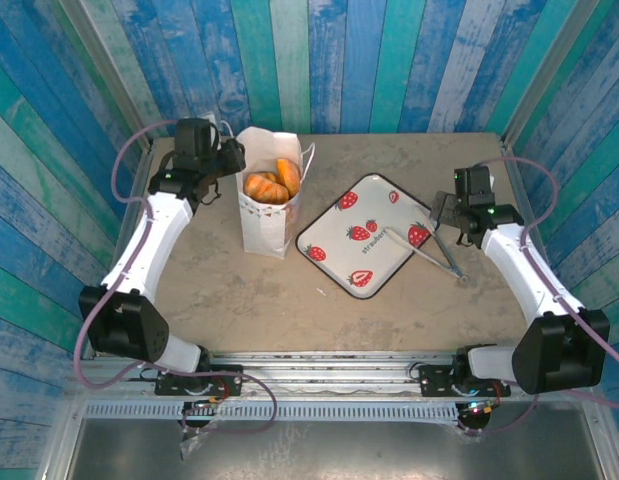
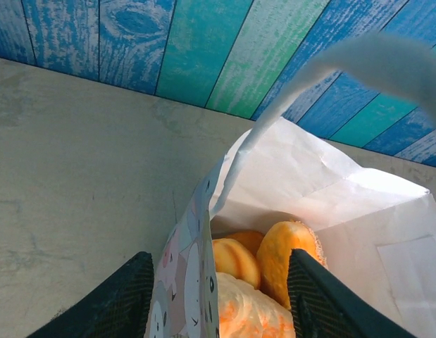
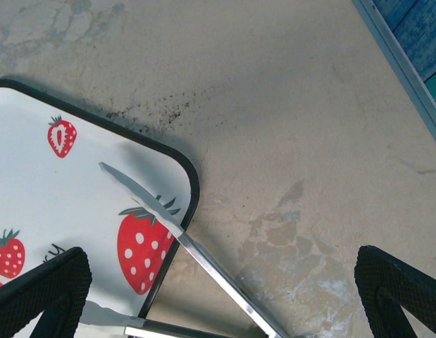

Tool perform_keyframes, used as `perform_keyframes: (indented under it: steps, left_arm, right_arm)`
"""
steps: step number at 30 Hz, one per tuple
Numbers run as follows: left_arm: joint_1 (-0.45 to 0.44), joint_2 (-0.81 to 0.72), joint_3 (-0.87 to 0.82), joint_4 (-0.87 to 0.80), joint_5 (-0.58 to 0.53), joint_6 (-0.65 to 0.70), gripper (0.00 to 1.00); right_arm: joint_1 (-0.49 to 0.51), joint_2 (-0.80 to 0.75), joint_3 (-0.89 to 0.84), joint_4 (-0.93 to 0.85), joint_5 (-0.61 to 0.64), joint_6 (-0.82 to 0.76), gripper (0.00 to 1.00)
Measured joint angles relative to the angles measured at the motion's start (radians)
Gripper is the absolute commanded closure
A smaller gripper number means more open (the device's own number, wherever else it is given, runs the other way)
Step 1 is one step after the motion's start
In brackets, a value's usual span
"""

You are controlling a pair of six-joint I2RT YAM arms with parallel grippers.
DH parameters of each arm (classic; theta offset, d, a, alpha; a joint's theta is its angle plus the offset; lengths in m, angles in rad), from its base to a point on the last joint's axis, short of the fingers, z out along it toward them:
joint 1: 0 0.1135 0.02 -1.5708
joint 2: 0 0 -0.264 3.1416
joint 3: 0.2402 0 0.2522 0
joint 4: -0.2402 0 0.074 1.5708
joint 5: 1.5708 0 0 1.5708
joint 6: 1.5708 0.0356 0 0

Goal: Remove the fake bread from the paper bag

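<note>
Straddling bag [image 2: 309, 183] wall with left gripper [image 2: 218, 299], jaws apart, one finger inside beside bread [image 2: 288, 253]. Could pinch paper instead and topple bag.

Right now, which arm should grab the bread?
Left. The left hand straddles the paper bag's rim, one finger inside beside the fake bread. The right hand hangs open over the tongs and tray.
</note>
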Motion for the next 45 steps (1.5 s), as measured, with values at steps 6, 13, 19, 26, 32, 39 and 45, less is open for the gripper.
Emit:
perform_keyframes:
  steps: [6,13,19,26,32,39,45]
  left_arm:
    - [0.0,0.059,0.08,-0.07,-0.018,0.044,0.52]
    - [0.0,0.102,0.123,-0.127,-0.036,0.076,0.57]
    - [0.0,0.121,0.127,-0.145,-0.04,0.079,0.63]
    - [0.0,0.136,0.131,-0.15,-0.04,0.078,0.87]
    - [0.0,0.158,0.157,-0.158,-0.045,0.097,1.0]
    - [0.0,0.174,0.177,-0.149,-0.056,0.175,1.0]
    - [-0.001,0.225,0.251,-0.14,-0.067,0.286,1.0]
  right_arm:
    - [0.02,0.004,0.021,-0.012,0.021,-0.003,0.0]
    - [0.039,0.004,0.025,-0.017,0.048,-0.003,0.0]
    - [0.042,0.009,0.025,-0.017,0.053,-0.003,0.0]
    - [0.046,0.013,0.025,-0.017,0.055,-0.003,0.0]
    - [0.046,0.013,0.025,-0.017,0.058,-0.006,0.0]
    - [0.046,0.013,0.025,-0.016,0.053,-0.011,0.0]
    - [0.046,0.013,0.024,-0.015,0.041,-0.011,0.0]
